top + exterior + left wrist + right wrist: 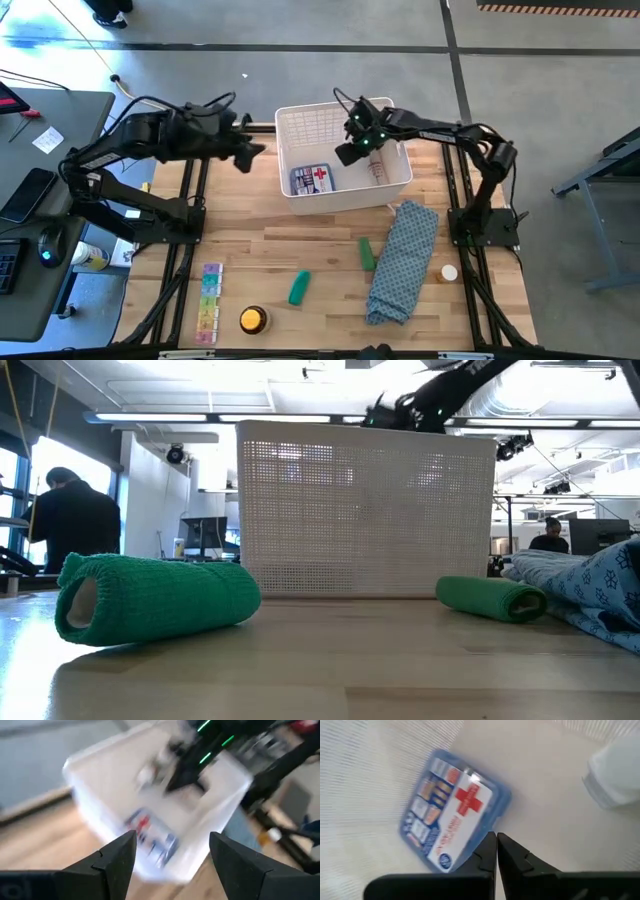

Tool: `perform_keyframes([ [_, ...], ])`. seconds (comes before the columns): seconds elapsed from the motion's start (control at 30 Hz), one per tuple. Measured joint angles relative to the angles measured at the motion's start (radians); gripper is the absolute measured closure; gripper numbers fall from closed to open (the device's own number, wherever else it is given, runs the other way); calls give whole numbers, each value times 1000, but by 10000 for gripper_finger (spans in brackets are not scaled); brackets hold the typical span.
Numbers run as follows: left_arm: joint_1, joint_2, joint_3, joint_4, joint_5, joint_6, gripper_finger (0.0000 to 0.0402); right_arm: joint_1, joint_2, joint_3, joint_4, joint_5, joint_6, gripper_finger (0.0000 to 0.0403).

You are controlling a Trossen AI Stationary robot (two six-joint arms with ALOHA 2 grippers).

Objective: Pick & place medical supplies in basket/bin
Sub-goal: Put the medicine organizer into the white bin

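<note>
one basket (400,185), one red-cross pack (311,180), two green tubes (300,288); left jaws open, right closed

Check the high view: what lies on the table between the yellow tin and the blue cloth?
Two green rolls lie between the yellow tin and the blue cloth; otherwise bare wood.

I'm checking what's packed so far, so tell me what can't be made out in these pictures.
- Basket contents: hidden in the low view by its lattice wall.
- Red-cross pack: print blurred in the left wrist view; small print too small in the high view.
- White item in the basket: cut off by the right wrist picture's edge, and too small in the high view to identify.
- Pill organiser: compartments too small to see contents, high view.
</note>
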Motion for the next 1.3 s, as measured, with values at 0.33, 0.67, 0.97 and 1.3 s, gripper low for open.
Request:
perform_keyframes([
  [0.33, -48, 36, -83, -408, 332, -417, 117, 0, -198, 0, 30, 65, -7, 398],
  [0.67, -320, 94, -305, -369, 525, -738, 117, 1, -342, 0, 21, 61, -24, 383],
  [0.97, -633, 117, -457, -225, 602, -1261, 117, 4, -424, 0, -34, 45, -94, 340],
  [1.3, -754, 248, -599, 6, 675, -1473, 117, 4, -429, 0, -49, 9, -148, 302],
])
